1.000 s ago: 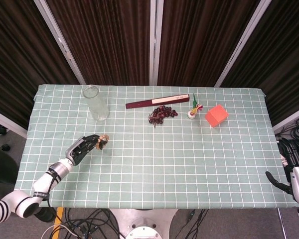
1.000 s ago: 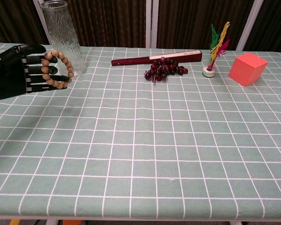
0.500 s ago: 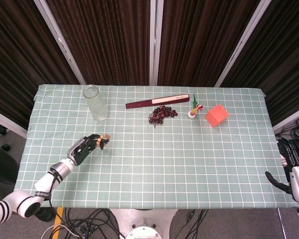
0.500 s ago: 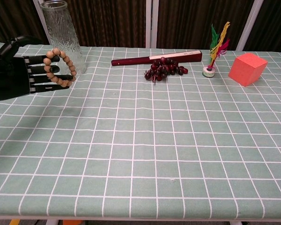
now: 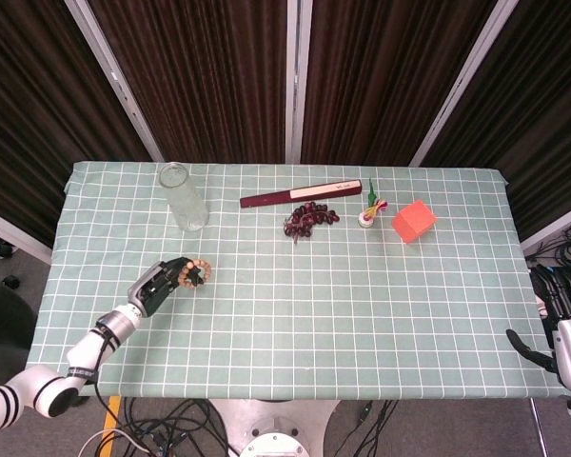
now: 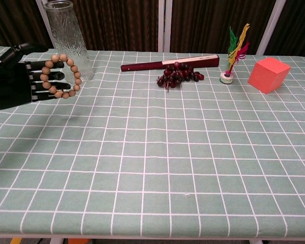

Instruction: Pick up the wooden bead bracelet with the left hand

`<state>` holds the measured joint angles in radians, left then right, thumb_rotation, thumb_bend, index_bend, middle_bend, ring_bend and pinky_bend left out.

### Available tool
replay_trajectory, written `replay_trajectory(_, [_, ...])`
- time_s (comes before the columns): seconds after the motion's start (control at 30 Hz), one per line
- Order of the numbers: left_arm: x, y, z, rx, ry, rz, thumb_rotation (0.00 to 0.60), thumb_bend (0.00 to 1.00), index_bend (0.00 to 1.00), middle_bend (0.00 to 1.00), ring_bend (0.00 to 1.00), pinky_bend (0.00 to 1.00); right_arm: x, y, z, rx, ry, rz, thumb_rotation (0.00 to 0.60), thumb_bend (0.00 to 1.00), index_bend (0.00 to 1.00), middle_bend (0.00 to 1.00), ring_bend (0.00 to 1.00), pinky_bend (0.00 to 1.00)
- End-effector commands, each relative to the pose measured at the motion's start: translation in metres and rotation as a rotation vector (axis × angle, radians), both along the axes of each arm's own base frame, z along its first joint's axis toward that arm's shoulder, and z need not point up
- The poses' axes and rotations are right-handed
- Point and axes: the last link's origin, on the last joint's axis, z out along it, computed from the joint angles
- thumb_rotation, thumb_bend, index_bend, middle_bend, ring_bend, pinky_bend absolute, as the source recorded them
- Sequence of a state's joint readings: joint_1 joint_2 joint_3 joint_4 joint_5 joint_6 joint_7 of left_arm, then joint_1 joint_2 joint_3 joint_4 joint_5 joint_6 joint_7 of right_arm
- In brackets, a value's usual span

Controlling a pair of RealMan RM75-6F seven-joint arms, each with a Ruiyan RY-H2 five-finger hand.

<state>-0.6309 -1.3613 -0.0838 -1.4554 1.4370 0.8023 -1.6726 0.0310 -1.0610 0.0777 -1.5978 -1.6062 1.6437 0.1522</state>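
Beads hang in a ring on the fingertips of the left hand (image 6: 12, 76), up off the bench near its left edge. The wooden bead bracelet (image 6: 58, 76) sits at the hand's far end, toward the middle of the bench. It is round, with light brown balls. The right hand (image 5: 563, 319), holding nothing with fingers apart, waits well apart past the right edge.
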Motion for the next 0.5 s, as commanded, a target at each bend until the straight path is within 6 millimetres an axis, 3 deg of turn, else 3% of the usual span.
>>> replay_trajectory(0.03, [-0.0006,-0.0003,-0.0005,-0.002,0.000,0.001,0.341,0.41,0.50,0.59,0.45,0.08,0.0003,0.0002,0.0001,-0.001,0.001,0.000,0.600,0.10,0.00,0.08,0.00,0.00])
replay_trajectory(0.27, [-0.0031,0.0018,-0.0016,0.000,0.003,0.017,0.427,0.41,0.53,0.62,0.47,0.08,0.0010,0.0001,-0.0001,-0.001,0.003,-0.001,0.600,0.10,0.00,0.08,0.00,0.00])
replay_trajectory(0.5, [-0.0049,0.0025,-0.0021,0.009,-0.001,0.041,0.432,0.41,0.57,0.65,0.48,0.08,0.0019,-0.0007,-0.0006,0.002,0.007,-0.002,0.600,0.10,0.00,0.08,0.00,0.00])
